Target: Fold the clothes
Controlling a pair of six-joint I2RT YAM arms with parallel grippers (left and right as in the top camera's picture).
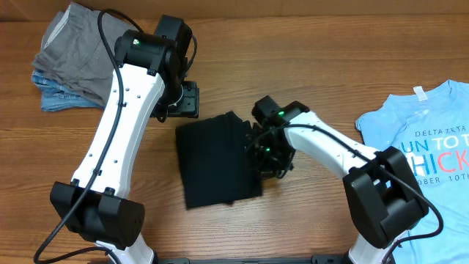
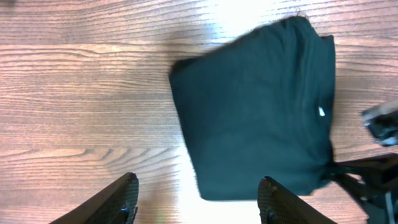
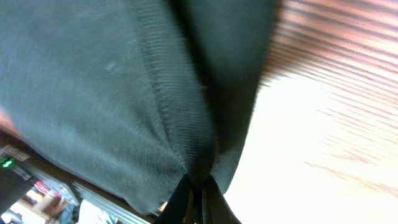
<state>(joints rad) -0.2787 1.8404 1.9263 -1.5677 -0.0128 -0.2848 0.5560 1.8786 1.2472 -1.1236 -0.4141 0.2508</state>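
the folded black cloth t-shirt [image 1: 216, 161] lies in the middle of the brown wooden table [image 1: 308, 59], a bit longer front to back. my right gripper [image 1: 261, 150] is pinched on its right edge, so that arm is nearer. my left gripper [image 2: 198, 200] hangs spread wide by the far left corner.

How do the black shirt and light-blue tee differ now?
The black shirt is folded into a rectangle; the light-blue tee lies spread out. The black shirt is plain, the light-blue tee printed. The right gripper pinches the black shirt's edge; nothing touches the light-blue tee. Both lie on the table.
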